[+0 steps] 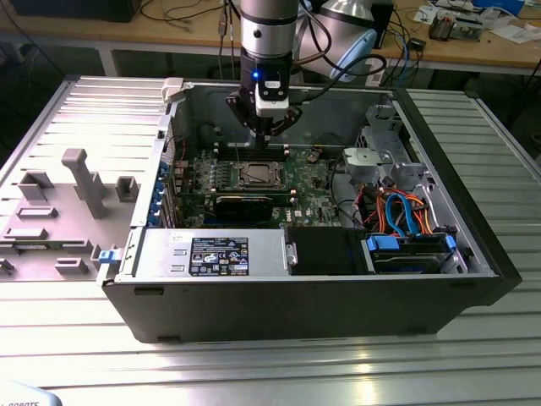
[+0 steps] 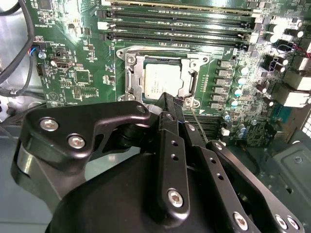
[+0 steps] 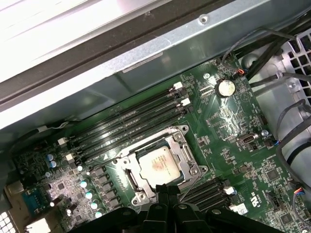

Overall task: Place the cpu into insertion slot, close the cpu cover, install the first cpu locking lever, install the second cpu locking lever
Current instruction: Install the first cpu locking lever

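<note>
The cpu (image 2: 159,83) (image 3: 156,164) lies silver face up in the insertion slot (image 1: 258,175) on the green board. The silver cpu cover (image 2: 132,77) (image 3: 187,154) lies flat around it, and the chip shows through its window. My gripper (image 1: 269,134) (image 2: 170,98) (image 3: 168,190) hangs just above the slot's edge. Its black fingers are shut together with nothing between them. In the second wrist view a thin wire locking lever (image 2: 197,121) slants up beside the fingertips.
Long black memory slots (image 3: 131,121) (image 2: 175,24) run beside the socket. A round coin battery (image 3: 225,88) sits further along the board. The case walls (image 1: 279,300), a drive cage (image 1: 376,156) and blue and orange cables (image 1: 401,216) ring the board.
</note>
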Robot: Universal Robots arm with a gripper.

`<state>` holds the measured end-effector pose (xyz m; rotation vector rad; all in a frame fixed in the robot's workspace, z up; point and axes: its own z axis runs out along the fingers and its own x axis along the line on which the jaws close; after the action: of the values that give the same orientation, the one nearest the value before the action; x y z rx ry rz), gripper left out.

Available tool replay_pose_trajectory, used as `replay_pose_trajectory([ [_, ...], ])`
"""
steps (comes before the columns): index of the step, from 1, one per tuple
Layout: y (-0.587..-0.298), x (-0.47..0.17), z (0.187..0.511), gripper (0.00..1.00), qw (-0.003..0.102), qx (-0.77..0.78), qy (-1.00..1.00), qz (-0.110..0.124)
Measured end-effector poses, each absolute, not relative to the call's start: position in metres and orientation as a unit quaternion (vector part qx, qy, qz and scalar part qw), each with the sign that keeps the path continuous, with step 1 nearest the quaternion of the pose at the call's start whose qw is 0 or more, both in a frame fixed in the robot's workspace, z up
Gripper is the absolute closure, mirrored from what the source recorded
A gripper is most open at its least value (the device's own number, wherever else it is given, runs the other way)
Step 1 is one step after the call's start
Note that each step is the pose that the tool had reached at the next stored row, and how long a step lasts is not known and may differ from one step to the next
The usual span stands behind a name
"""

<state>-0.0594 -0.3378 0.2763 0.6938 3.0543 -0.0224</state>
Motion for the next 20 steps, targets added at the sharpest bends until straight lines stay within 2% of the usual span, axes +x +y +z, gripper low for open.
replay_pose_trajectory([
  [14,-0.3380,-0.0615,0.2763,0.89,0.005,0.218,0.976,-0.007],
  [20,-0.3380,-0.0639,0.2727,0.89,0.004,0.161,0.987,-0.004],
])
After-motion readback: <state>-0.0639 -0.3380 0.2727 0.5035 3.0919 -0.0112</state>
